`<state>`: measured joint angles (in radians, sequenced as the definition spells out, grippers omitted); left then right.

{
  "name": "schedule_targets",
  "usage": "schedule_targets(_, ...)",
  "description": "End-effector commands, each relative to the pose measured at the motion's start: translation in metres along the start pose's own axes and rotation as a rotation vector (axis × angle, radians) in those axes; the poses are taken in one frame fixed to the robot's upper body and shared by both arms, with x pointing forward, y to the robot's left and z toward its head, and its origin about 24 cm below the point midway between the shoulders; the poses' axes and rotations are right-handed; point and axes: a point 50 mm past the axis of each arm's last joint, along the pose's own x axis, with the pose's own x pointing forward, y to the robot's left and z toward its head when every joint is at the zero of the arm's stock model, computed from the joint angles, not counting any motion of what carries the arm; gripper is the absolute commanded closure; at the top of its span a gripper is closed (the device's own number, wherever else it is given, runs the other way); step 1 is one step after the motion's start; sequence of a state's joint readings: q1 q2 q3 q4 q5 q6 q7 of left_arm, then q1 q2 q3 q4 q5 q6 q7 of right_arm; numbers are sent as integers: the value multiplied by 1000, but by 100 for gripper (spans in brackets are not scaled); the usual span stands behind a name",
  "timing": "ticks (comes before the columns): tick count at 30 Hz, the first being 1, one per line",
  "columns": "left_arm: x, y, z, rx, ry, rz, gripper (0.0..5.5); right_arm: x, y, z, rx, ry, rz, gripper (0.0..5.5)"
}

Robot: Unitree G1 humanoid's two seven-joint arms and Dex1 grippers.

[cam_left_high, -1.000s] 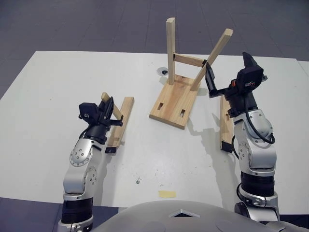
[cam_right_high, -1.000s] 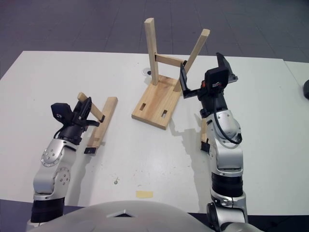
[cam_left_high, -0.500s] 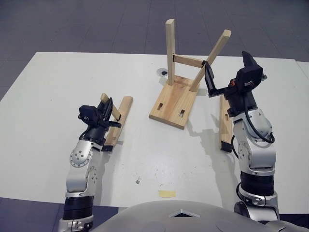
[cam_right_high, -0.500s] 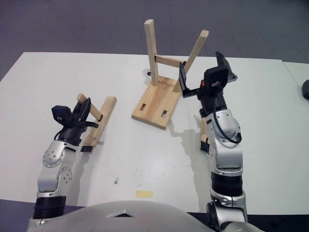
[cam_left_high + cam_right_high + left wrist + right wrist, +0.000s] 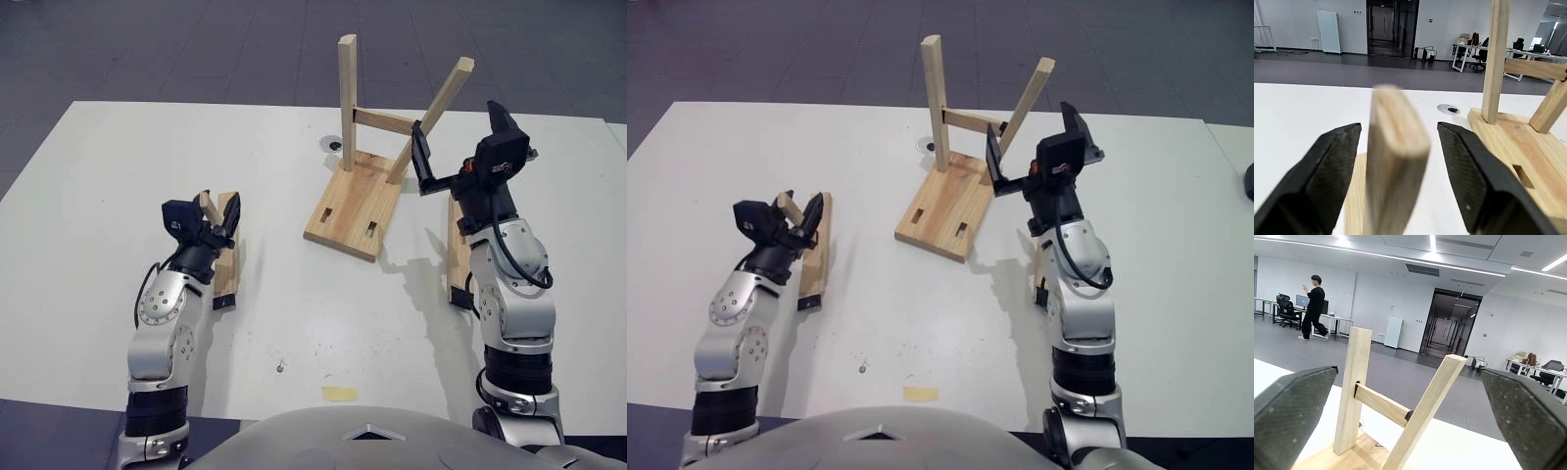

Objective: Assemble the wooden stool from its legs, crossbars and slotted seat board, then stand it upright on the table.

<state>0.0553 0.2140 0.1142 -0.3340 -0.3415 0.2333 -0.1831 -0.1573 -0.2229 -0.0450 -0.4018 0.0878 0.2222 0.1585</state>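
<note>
Seat board: flat at mid-table, long axis running away from me, slots at the near end.
Legs: two rise from its far end, joined by a crossbar.
My left fingers: parted, straddling a loose leg frame that lies lengthwise, with gaps on both sides.
My right fingers: wide apart, empty, beside the tilted leg.
Table: white.
Room: office, grey floor.

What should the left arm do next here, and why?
Probably lift the open left gripper away from the loose leg: its fingers straddle the wood with gaps on both sides, so nothing is gripped. The seat board has two empty slots awaiting it.
</note>
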Motion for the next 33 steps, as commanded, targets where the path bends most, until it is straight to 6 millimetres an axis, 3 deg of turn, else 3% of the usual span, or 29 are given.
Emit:
schedule_targets(1,15,-3,41,68,-138,-26,165,2,0,1,-2,-9,-3,10)
schedule_targets(7,29,-19,97,123,-321,-134,75,2,2,1,0,-8,4,10)
schedule_targets(12,42,-5,122,171,-381,-92,12,3,2,2,2,-12,1,10)
schedule_targets(15,45,4,120,187,-366,-62,12,4,3,5,1,-22,5,10)
schedule_targets(18,44,15,97,143,-277,-34,12,5,5,6,6,-26,12,10)
schedule_targets(25,39,16,55,40,-143,-13,12,5,4,5,9,-24,16,10)
schedule_targets(28,39,17,57,44,-151,-9,12,5,4,5,7,-24,18,10)
schedule_targets(33,45,18,84,53,-235,-13,12,6,4,6,9,-27,23,10)
